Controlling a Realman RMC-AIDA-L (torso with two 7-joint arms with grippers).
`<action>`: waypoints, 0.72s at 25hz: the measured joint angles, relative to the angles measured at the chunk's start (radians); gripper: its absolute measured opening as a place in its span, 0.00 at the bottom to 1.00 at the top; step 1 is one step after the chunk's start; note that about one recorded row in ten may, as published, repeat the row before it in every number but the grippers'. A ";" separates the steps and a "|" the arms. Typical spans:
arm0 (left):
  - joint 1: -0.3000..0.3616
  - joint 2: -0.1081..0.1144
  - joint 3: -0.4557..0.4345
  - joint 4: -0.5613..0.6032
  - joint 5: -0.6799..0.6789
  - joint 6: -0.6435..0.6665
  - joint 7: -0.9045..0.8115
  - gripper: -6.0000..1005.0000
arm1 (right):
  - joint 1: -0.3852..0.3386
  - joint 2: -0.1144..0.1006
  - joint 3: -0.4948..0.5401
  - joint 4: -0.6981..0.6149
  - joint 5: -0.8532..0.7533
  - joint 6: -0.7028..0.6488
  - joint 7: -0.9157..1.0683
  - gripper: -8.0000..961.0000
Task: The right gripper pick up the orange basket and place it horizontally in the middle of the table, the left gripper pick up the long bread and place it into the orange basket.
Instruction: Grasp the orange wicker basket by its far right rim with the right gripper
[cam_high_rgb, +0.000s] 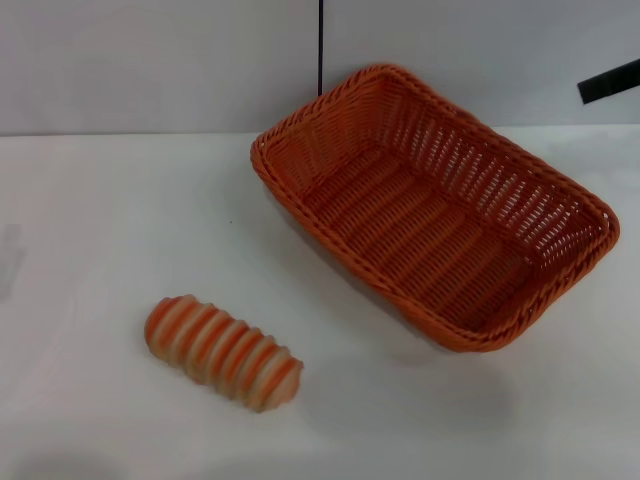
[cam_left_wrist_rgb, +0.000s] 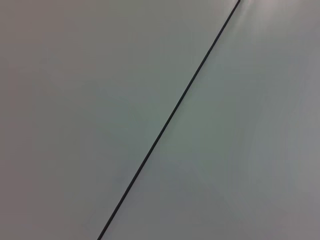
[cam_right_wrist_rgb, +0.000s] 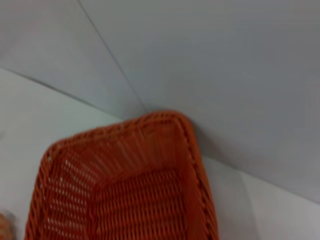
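Orange wicker fills much of what we see from the head: the orange basket (cam_high_rgb: 440, 205) sits on the table (cam_high_rgb: 100, 220) toward our right and far side, turned at a slant so that 1 corner points back to the wall (cam_high_rgb: 150, 60) and its long sides run diagonally. We see nothing inside it, only the woven floor and flared sides under the braided rim. On the near left of the table lies the long bread (cam_high_rgb: 223, 352), flat on its side, also at a slant, its orange and cream ridges showing; it is well apart from the basket and touches nothing else. A dark seam (cam_high_rgb: 321, 35) runs down the wall behind the basket's far corner. At the upper right edge of the head view we see a black bar, part of the right gripper (cam_high_rgb: 609, 81), above and beyond the basket; we cannot tell how its fingers stand. Our right wrist view looks down on the basket's far corner against the wall. Our left wrist view shows only a pale surface crossed by 1 thin dark line; the left gripper appears in no view.
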 joint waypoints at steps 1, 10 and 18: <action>0.000 0.000 0.001 0.000 0.000 -0.001 0.000 0.84 | -0.001 0.006 -0.017 -0.009 -0.001 -0.013 -0.001 0.47; -0.005 0.001 0.003 0.002 0.000 -0.027 0.001 0.83 | -0.005 0.046 -0.082 -0.065 -0.002 -0.060 -0.035 0.47; -0.011 0.001 0.003 0.002 0.000 -0.047 0.001 0.83 | -0.017 0.052 -0.084 -0.082 -0.004 -0.074 -0.051 0.47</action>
